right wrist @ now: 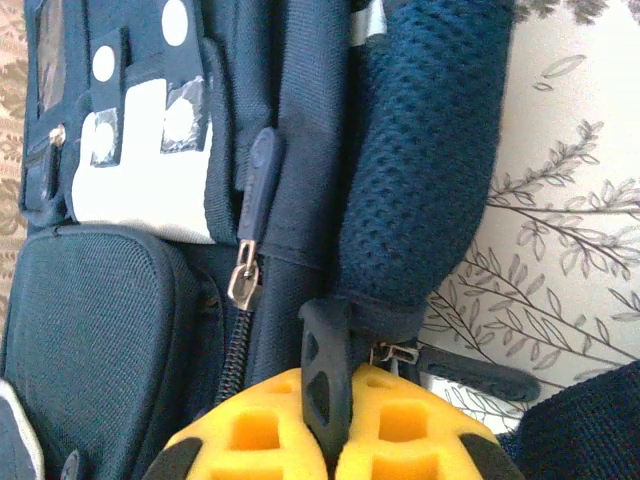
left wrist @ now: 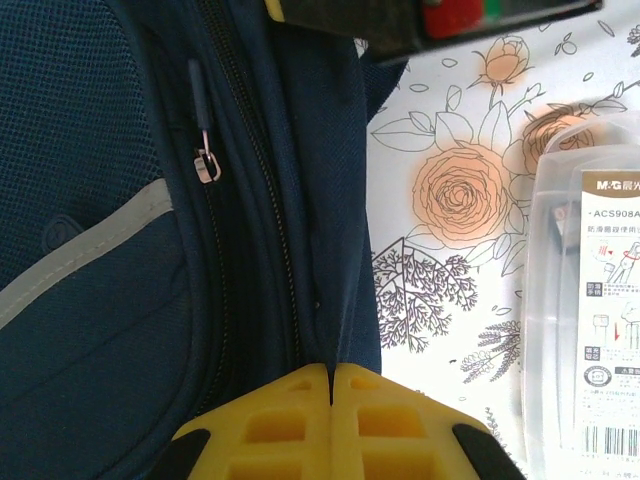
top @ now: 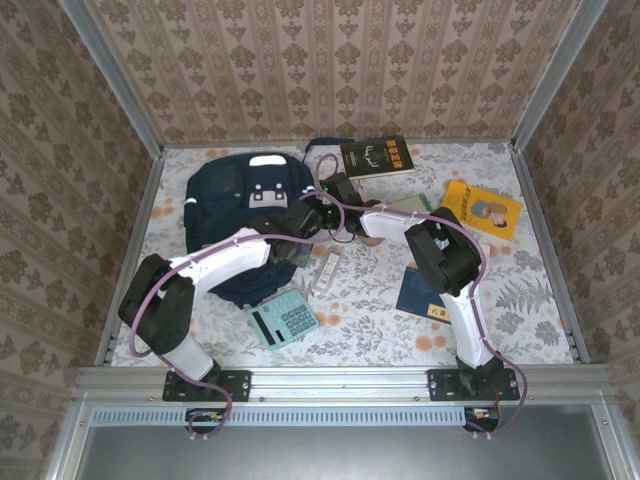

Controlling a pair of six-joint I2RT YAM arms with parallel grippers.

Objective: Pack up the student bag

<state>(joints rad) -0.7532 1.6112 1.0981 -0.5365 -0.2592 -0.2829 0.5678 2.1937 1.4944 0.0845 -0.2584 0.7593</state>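
Navy student bag on floral table, left arm and right arm at its right edge, calculator nearby

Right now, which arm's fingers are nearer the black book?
Right. The right arm's fingers pinch the student bag just near-left of the black book; the left arm's fingers grip the bag's edge further towards the bases.

A clear plastic package lies near the middle of the table. Its white card label is headed "M&G" in dark print, followed by Chinese characters, with "ACS908A" on the line beneath, running to the picture's edge. Smaller Chinese lines and round pictograms follow, too fine to read, and a barcode sits at the card's lower end. By the table's far edge, a black book carries pale cover lettering, illegible from above.
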